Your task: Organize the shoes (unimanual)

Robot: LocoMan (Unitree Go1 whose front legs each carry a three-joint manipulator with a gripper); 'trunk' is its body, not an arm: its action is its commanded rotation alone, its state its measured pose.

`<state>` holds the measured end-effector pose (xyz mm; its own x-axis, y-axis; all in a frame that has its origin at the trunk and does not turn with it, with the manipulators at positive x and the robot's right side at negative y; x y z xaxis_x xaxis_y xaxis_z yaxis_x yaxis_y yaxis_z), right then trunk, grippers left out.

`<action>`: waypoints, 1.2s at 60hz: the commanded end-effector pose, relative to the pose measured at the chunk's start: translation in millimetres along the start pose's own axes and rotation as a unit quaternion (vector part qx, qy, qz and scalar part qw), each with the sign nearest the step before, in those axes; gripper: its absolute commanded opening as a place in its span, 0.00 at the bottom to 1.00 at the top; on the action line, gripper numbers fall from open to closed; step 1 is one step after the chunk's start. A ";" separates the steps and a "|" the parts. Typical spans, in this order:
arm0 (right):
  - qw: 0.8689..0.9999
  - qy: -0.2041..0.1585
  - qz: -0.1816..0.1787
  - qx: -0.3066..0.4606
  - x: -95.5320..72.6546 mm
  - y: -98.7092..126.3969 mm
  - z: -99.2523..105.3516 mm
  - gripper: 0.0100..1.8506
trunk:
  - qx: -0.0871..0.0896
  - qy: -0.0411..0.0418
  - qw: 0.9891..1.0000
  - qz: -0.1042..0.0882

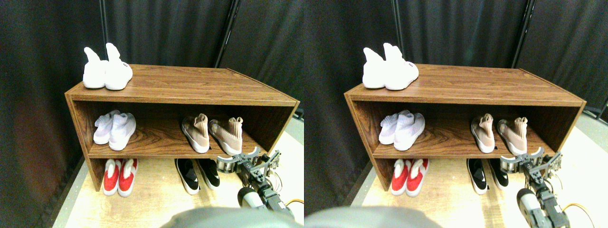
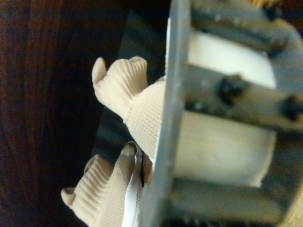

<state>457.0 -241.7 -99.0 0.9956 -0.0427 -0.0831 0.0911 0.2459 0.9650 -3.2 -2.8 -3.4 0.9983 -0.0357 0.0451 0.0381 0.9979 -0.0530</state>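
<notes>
The beige shoes stand side by side on the right of the middle shelf, heels toward the front. The right one has its heel at the shelf's front edge. My right gripper hovers just in front of and slightly below that heel, jaws spread open, holding nothing. In the wrist view the ribbed cuff of one beige shoe shows close up, with the other beige shoe beside it. The black shoes with white soles sit on the floor under the shelf, left of my gripper.
A white high-cuff pair stands on the wooden top's left end. A pale pair sits at the middle shelf's left. A red-and-white pair is on the floor below it. Dark curtains hang behind.
</notes>
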 end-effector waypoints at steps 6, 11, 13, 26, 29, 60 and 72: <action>0.998 0.002 0.054 -0.017 -15.9 16.4 6.2 0.81 | -0.005 0.007 1.000 0.002; 0.998 0.002 0.066 -0.023 -23.1 18.1 9.7 0.80 | -0.003 0.007 1.000 -0.002; 0.997 0.006 0.072 -0.024 -27.5 19.1 11.2 0.80 | -0.003 0.007 1.000 -0.002; 0.995 -0.018 0.088 -0.049 -45.9 23.8 24.9 0.76 | -0.002 0.006 1.000 -0.004; 0.994 -0.019 0.093 -0.060 -47.4 24.0 31.6 0.74 | -0.002 0.006 1.000 -0.004; 0.974 -0.188 0.125 -0.027 -27.3 33.7 89.6 0.03 | -0.002 0.007 1.000 -0.003; 0.970 -0.217 0.109 -0.024 -3.5 31.6 97.5 0.03 | -0.004 0.009 1.000 -0.002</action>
<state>449.2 -327.4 -45.9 0.8981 -0.3756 0.2288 -0.1077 0.3166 0.9424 -2.8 -3.5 -3.9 0.9980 -0.0460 0.0427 0.0478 0.9979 -0.0431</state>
